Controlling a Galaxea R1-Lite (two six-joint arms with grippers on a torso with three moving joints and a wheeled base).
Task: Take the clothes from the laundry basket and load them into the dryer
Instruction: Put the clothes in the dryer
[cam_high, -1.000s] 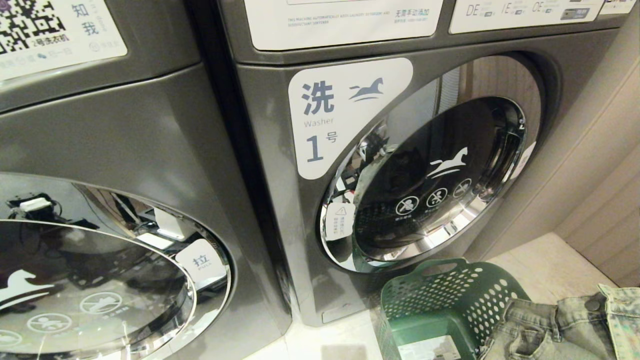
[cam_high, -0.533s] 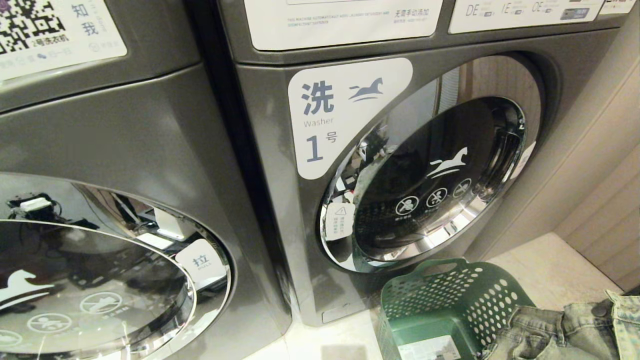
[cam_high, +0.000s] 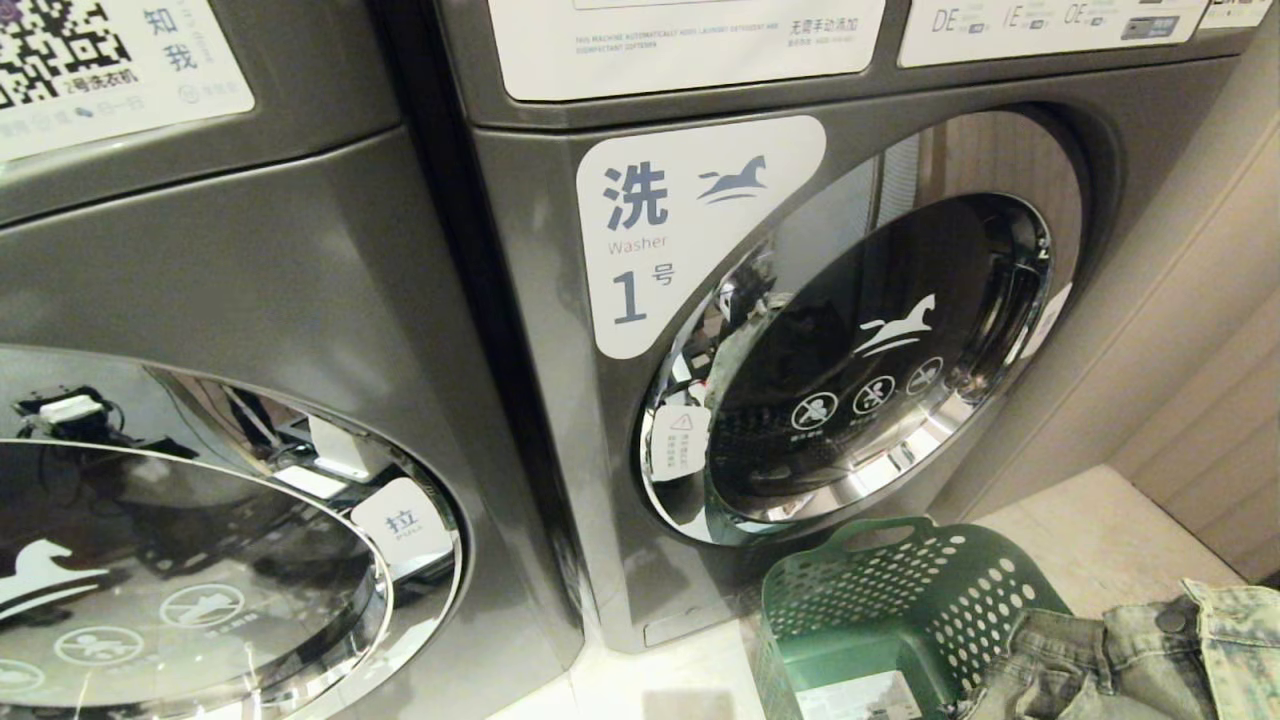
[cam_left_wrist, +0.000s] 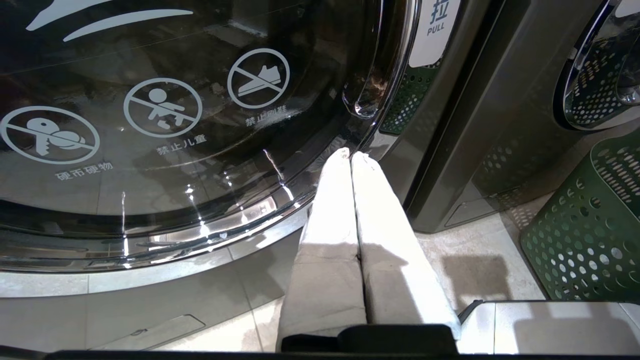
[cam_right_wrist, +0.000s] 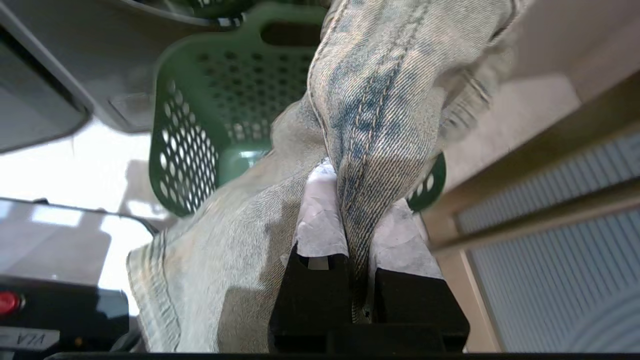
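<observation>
Faded blue denim jeans (cam_right_wrist: 380, 100), soft yet heavy, hang pinched at a stitched seam by right gripper (cam_right_wrist: 357, 210) fingers; left gripper (cam_left_wrist: 350, 155) fingers pressed together, empty.

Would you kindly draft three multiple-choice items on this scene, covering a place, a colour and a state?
1. Where is the laundry basket?
A. on the floor before washer 1
B. atop the washer
C. inside the drum

2. What colour is the basket?
A. white
B. green
C. red

3. The door of washer 1 is:
A. removed
B. wide open
C. closed

Answers: 1 A, it stands below the door; 2 B, its perforated walls are green; 3 C, the glass sits flush in its ring while the right gripper holds the jeans.
</observation>
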